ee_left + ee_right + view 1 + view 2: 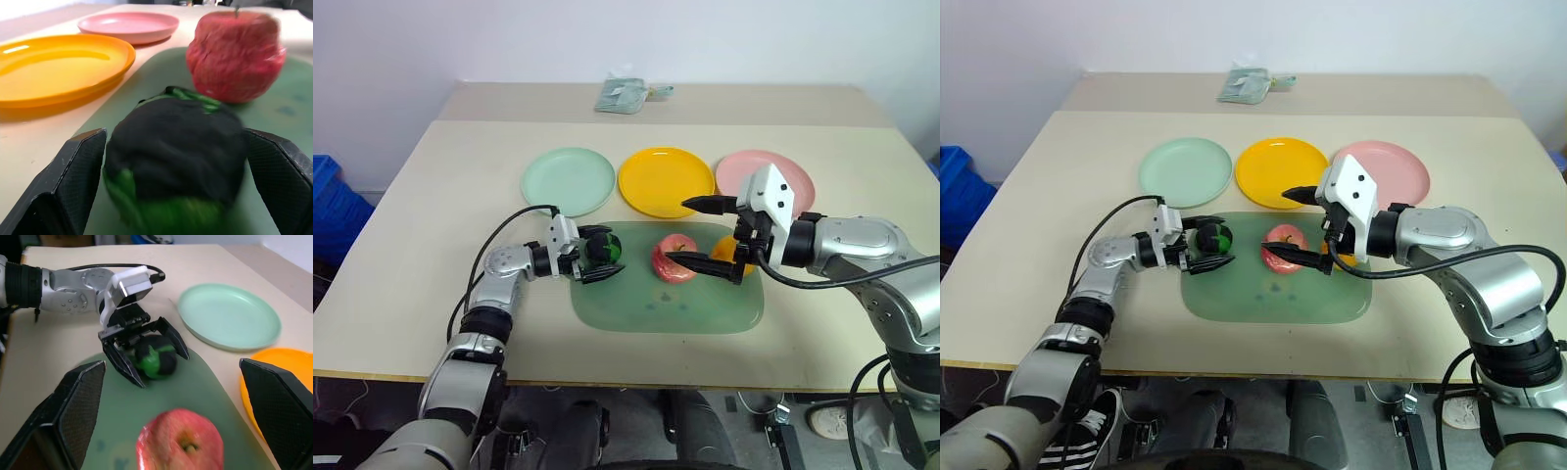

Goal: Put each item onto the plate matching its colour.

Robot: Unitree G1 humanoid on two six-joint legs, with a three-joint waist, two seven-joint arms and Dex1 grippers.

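Place: a plain test room or lab, not a home.
Walls: bare white wall (pixel 607 39) behind, without decoration.
Tabletop: two beige tabletops (pixel 431 245) pushed together, mostly bare.
Storage: blue plastic crate (pixel 328 206) on the floor at the left side.
Setup: toy fruit and three coloured plates (pixel 666 181) arranged in a row, with a green mat (pixel 705 313), like a prepared exercise.

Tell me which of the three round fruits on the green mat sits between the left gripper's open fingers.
The dark green-and-black ball: the left gripper brackets it with open fingers. The pink-red apple and the bright orange lie further along the mat.
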